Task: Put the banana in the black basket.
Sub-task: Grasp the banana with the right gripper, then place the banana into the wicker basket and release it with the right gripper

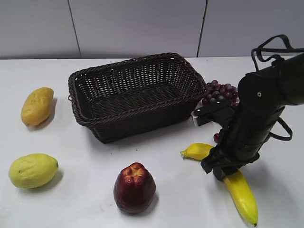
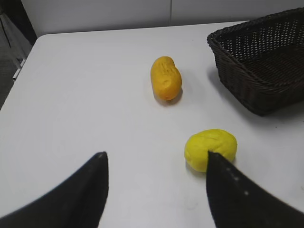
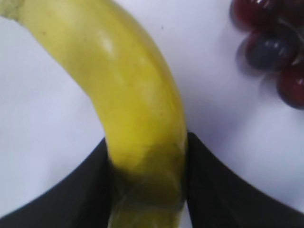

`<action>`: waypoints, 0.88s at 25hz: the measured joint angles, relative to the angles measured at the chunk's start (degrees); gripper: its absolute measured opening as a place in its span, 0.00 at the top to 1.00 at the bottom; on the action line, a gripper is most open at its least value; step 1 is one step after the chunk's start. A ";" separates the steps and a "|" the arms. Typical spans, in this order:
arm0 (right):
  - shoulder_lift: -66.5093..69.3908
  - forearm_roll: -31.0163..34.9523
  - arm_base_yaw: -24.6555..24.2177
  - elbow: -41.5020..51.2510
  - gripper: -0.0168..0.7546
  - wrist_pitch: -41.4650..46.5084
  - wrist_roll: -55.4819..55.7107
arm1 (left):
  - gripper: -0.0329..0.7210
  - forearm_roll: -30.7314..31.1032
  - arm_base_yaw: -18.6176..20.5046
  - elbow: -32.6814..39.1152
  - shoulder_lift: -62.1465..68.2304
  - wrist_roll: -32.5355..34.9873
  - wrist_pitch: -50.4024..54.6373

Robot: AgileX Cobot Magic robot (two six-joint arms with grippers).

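The banana (image 1: pixel 241 194) is long, curved and bright yellow. It lies on the white table at the front right, to the right of and nearer than the black basket (image 1: pixel 135 92). My right gripper (image 1: pixel 219 167) is down on the banana's middle, and in the right wrist view both jaws (image 3: pixel 147 156) press against the banana (image 3: pixel 128 90). The woven basket looks empty; its corner shows in the left wrist view (image 2: pixel 266 57). My left gripper (image 2: pixel 154 164) is open and empty above the table at the left.
A stubby yellow-orange fruit (image 1: pixel 37 105) (image 2: pixel 166 78) and a rounded yellow-green fruit (image 1: pixel 32 170) (image 2: pixel 210 148) lie at the left. A dark red fruit (image 1: pixel 134 186) sits at the front centre. Purple grapes (image 1: pixel 221 91) (image 3: pixel 273 45) lie right of the basket.
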 joint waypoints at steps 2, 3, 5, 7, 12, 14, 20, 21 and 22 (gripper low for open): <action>0.00 0.00 0.00 -0.89 0.53 1.81 0.00 | 0.32 0.00 0.00 0.00 0.00 0.00 0.00; 0.04 0.00 0.00 -1.63 0.53 3.61 0.00 | 0.32 0.00 0.00 0.00 0.00 0.00 0.00; 0.04 0.00 0.00 -3.40 0.53 8.45 -0.79 | 0.32 0.00 0.00 0.00 0.00 0.00 0.00; -0.17 0.00 0.00 -5.65 0.53 15.29 -2.02 | 0.32 0.00 0.00 0.00 0.00 0.00 0.00; -2.95 0.00 0.00 -12.92 0.53 32.41 -4.39 | 0.32 0.00 0.00 0.00 0.00 0.00 0.00; -4.35 0.00 0.00 -16.40 0.53 36.28 -5.37 | 0.32 0.00 0.00 0.00 0.00 0.00 0.00; -6.11 0.00 0.00 -28.48 0.53 36.37 -10.65 | 0.32 0.00 0.00 0.00 0.00 0.00 0.00; -6.11 0.49 0.00 -30.44 0.53 34.27 -12.46 | 0.32 0.00 0.00 0.00 0.00 0.00 0.00; -6.11 0.78 0.00 -31.92 0.53 32.00 -14.35 | 0.32 0.00 0.00 0.00 0.00 0.00 0.00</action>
